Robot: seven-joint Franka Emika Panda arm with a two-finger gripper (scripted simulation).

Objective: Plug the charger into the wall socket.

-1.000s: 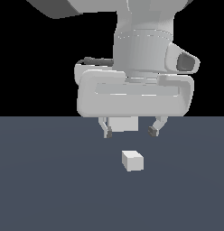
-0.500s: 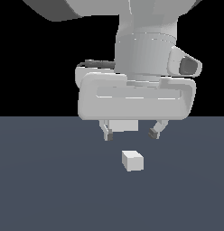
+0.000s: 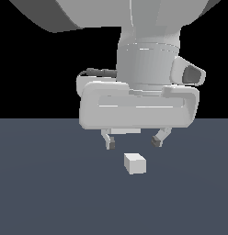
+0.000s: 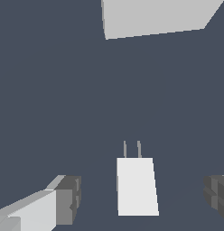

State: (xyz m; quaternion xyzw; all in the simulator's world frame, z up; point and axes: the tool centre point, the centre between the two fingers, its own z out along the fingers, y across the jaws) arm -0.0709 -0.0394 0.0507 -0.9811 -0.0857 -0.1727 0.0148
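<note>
The charger (image 3: 134, 163) is a small off-white cube lying on the dark floor, just in front of and below my gripper (image 3: 133, 142). The gripper is open and holds nothing. In the wrist view the charger (image 4: 137, 186) lies between the two fingers (image 4: 66, 198), apart from both. Its two thin prongs (image 4: 132, 149) point toward the wall socket (image 4: 154, 16), a light-grey plate standing some way off. In the exterior view my hand hides the socket except for a pale strip (image 3: 125, 131) under the palm.
The flat dark grey floor (image 3: 47, 197) spreads all around the charger. My large white hand and arm (image 3: 143, 64) fill the upper half of the exterior view.
The hand has sunk a little toward the floor, bringing the open fingers closer to the charger. The charger has not moved.
</note>
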